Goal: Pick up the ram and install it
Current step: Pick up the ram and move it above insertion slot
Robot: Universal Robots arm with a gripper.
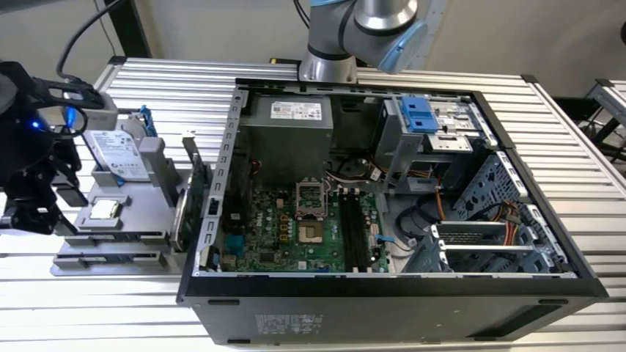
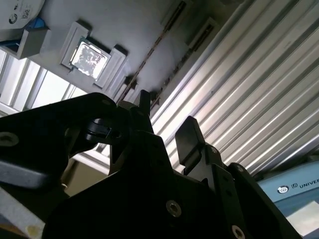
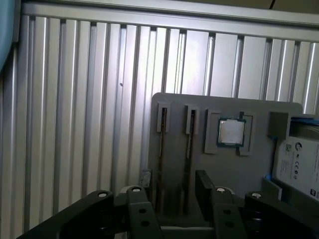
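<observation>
At the exterior view's far left, the gripper [image 1: 39, 216] hovers, fingers apart, over the ram [image 3: 161, 149] in its grey holder [image 3: 224, 172].

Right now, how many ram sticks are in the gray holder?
2. Both stand on edge in neighbouring slots of the gray holder: one ram stick farther from the processor chip, the other next to it. None seems hidden.
</observation>
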